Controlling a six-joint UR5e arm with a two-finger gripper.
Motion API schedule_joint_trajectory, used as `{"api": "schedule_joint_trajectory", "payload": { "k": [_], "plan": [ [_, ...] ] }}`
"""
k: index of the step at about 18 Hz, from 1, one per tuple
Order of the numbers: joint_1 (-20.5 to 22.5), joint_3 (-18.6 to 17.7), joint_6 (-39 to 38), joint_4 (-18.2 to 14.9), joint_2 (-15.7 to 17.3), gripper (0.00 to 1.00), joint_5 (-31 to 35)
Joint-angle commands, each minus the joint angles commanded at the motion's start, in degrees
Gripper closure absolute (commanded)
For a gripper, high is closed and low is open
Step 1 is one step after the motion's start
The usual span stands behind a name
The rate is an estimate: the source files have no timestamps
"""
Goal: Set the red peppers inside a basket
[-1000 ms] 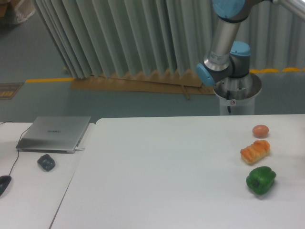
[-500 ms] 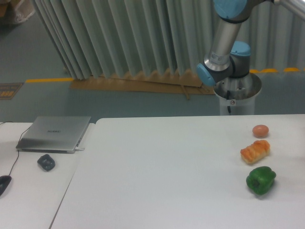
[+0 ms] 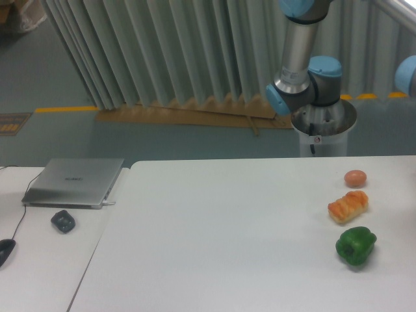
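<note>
Here, no red peppers and no basket can be made out in the camera view, so where they sit cannot be told. The gripper is outside the frame too, so whether its fingers are spread or pressed together cannot be told; only the arm (image 3: 299, 58) shows, rising from its grey pedestal (image 3: 323, 127) behind the far edge of the white table (image 3: 227, 234) and leaving the picture at the top.

With the gripper unseen, places are given from the arm. In front of the pedestal, near the table's right edge in the picture, 3 items lie in a loose line running toward the camera, each apart from the next: a brownish egg-like ball (image 3: 355, 178) closest to the arm, then an orange bread-like piece (image 3: 348, 207), then a green pepper (image 3: 355, 245) farthest from it.

Well apart from the arm, on a second table at the picture's left, lie a closed silver laptop (image 3: 73, 182), a small dark lump (image 3: 63, 221) just in front of it, and a dark mouse (image 3: 5, 250) on a cable. A pleated grey curtain (image 3: 162, 52) hangs behind.
</note>
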Motion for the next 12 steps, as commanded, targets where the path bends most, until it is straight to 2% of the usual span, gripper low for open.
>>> {"api": "schedule_joint_trajectory", "payload": {
  "k": [2, 7, 12],
  "plan": [
    [-1.9, -3.5, -0.6, -0.2, 2.7, 0.0, 0.2],
    [-3.3, -4.5, -4.1, -0.7, 4.2, 0.0, -0.3],
    [-3.9, -4.6, -4.7, -0.7, 4.2, 0.0, -0.1]
  ]
}}
